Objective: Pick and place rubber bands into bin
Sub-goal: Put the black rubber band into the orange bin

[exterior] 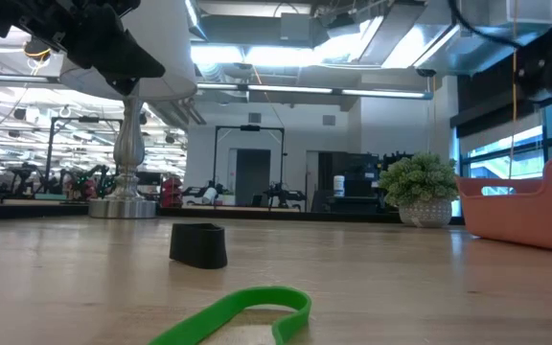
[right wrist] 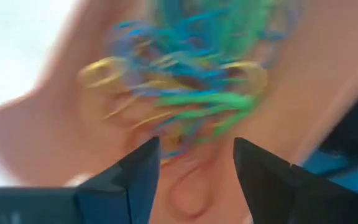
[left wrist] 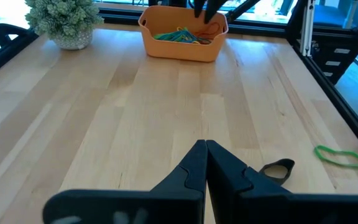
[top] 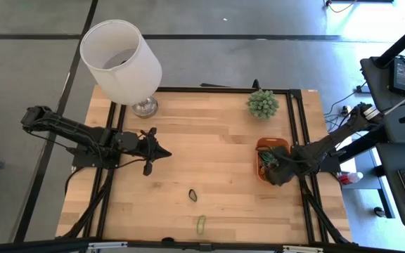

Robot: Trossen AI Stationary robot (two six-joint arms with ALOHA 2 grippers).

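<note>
Already in the bin point(left wrist: 180, 43), at the right side of the table point(top: 209, 151): a tangled pile of rubber bands point(right wrist: 191, 87) in green, blue and yellow, heaped against the orange walls. Directly over that pile, the right gripper point(right wrist: 194, 165), fingers spread apart with nothing between them; probably a band just dropped, though none seen falling. Bin itself just in front of the little plant point(top: 263, 103) near the table's right edge.

Left to do, judging from the boards: two bands out in the open near the front edge, well apart from the bin. One dark band point(top: 193, 195) standing up as a small loop, one green band point(top: 201, 224) lying flat closer to the edge. No other loose bands made out on the wood.

Mid-left of the table, beside the lamp point(top: 121, 62), the left gripper point(left wrist: 205, 163), fingers pressed together on nothing, pointed across toward the bin.

Most of the job done; two pickups remaining.
</note>
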